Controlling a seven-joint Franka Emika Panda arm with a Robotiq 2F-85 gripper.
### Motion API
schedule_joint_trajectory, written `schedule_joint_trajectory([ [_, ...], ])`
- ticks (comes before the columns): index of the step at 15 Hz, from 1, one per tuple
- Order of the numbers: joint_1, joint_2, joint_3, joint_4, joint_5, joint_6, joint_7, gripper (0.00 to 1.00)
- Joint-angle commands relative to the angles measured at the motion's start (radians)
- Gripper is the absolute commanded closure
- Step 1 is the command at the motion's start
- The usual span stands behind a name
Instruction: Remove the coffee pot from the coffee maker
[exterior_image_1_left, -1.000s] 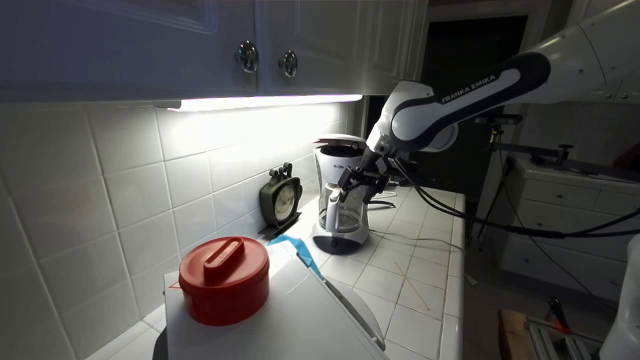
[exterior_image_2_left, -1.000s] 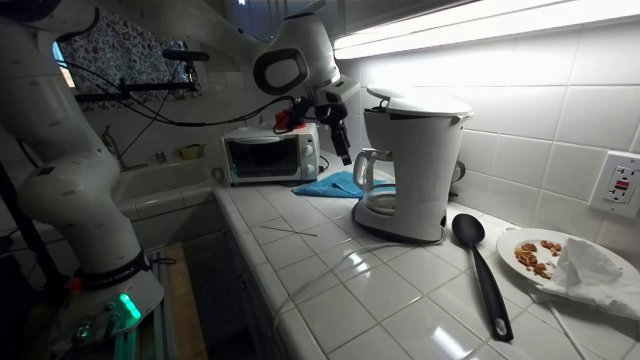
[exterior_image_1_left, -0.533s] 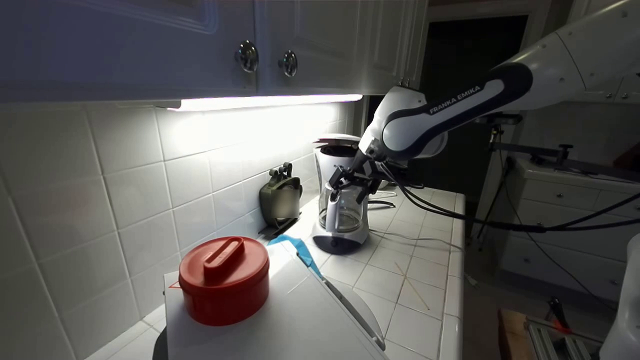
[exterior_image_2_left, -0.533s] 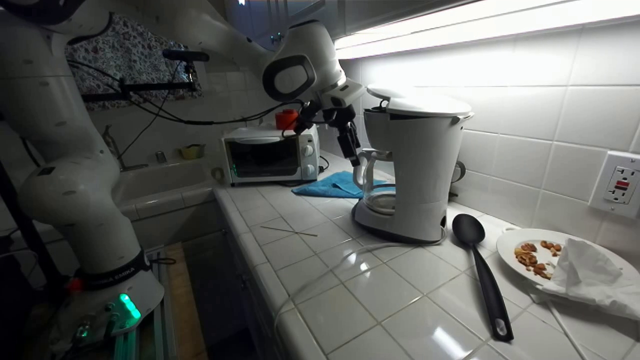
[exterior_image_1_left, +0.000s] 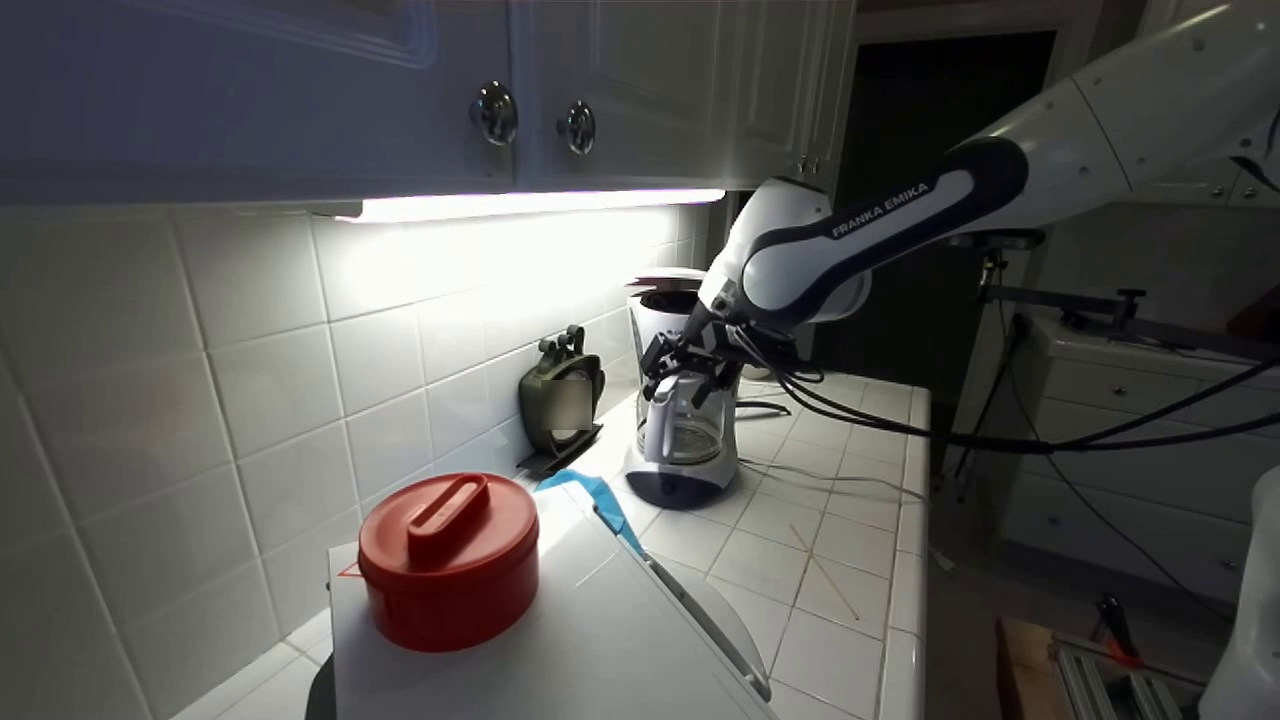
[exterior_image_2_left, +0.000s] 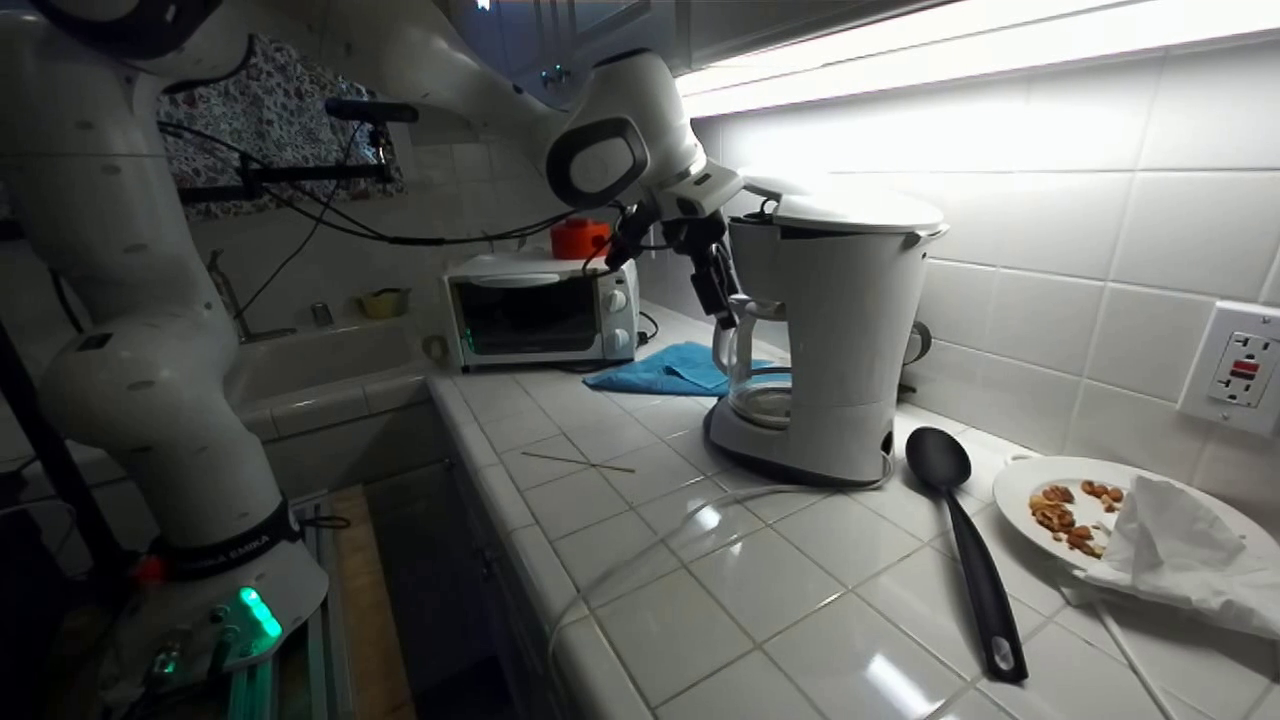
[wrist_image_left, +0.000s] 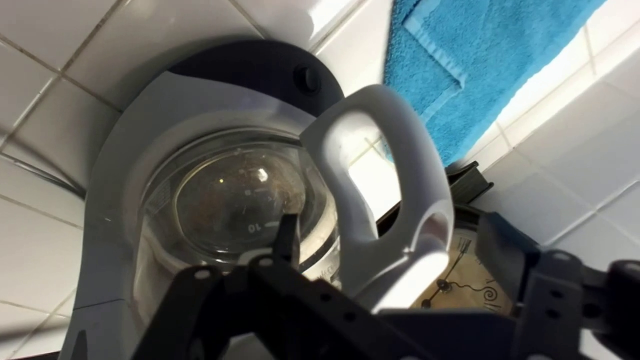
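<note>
At three o'clock on the coffee pot (wrist_image_left: 240, 192) in the wrist view, its handle (wrist_image_left: 422, 160) shows between my fingers (wrist_image_left: 286, 232); my claw (wrist_image_left: 392, 242) is spread wide, gripping nothing. The pot sits inside the coffee maker (wrist_image_left: 112, 210). I judge it best to sink a little, keep the nine-o'clock finger off the pot's round side, squeeze the handle evenly, then slide the pot level toward one o'clock in that view, out of the coffee maker's front.
</note>
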Motion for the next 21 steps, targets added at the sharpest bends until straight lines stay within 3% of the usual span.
schedule_joint_trajectory([
  [1,0.014,0.019,-0.003,0.044,-0.006,-0.035,0.038,0.41],
  [6,0.019,0.019,-0.004,0.050,-0.012,-0.060,0.038,0.77],
  [7,0.021,0.019,-0.003,0.052,-0.018,-0.054,0.039,0.45],
  [10,0.022,0.024,-0.006,0.057,-0.025,-0.059,0.049,0.32],
  [14,0.023,0.031,-0.005,0.058,-0.028,-0.041,0.048,0.04],
  [15,0.024,0.034,-0.005,0.059,-0.030,-0.041,0.052,0.01],
  [17,0.029,0.045,-0.005,0.059,-0.044,-0.029,0.062,0.35],
  [18,0.031,0.049,-0.005,0.058,-0.048,-0.026,0.065,0.36],
  [21,0.038,0.055,-0.005,0.050,-0.057,-0.005,0.069,0.58],
])
